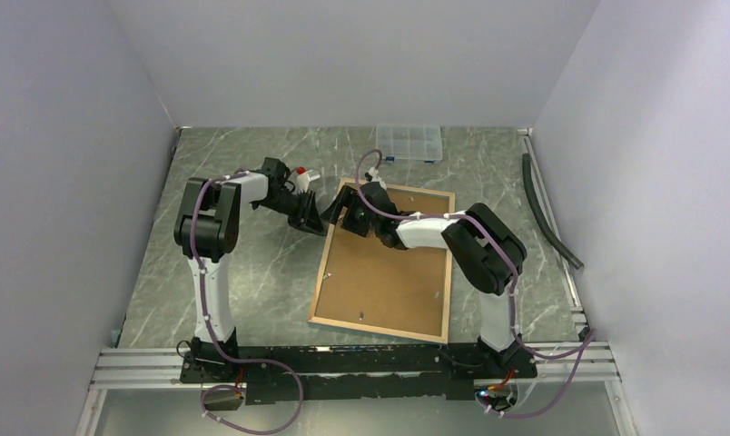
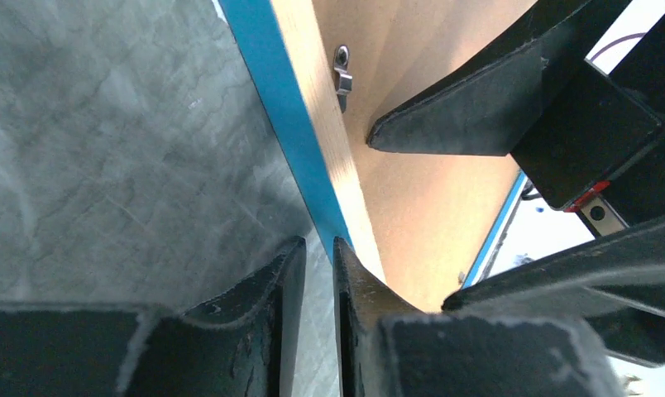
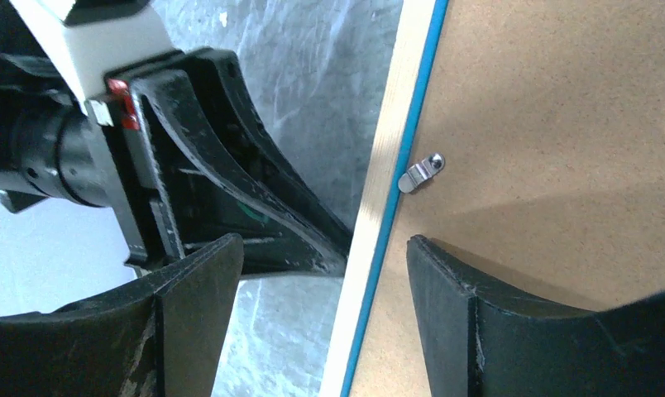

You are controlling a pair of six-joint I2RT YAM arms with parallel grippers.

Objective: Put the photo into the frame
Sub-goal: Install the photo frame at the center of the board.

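Left gripper [image 2: 319, 244] nearly pressed together at the frame [image 2: 284, 116] rim, hold unconfirmed; right gripper [image 3: 325, 241] spread astride it; seat both before lifting.

Two arms, the left arm [image 1: 218, 218] and the right arm [image 1: 470, 241], had glossy white link shells between bulky black joint housings. A thin purple-grey cable [image 1: 198, 272] ran along each in loose loops down to a flat black base plate [image 1: 343, 368] at the near edge. The left gripper [image 2: 319, 248] and the right gripper [image 3: 322, 244] were matte black, with broad tapering fingers [image 3: 188, 281], scuffed pale along their rims. A small red tab [image 3: 121, 91] sat beside a white block [image 3: 98, 33].
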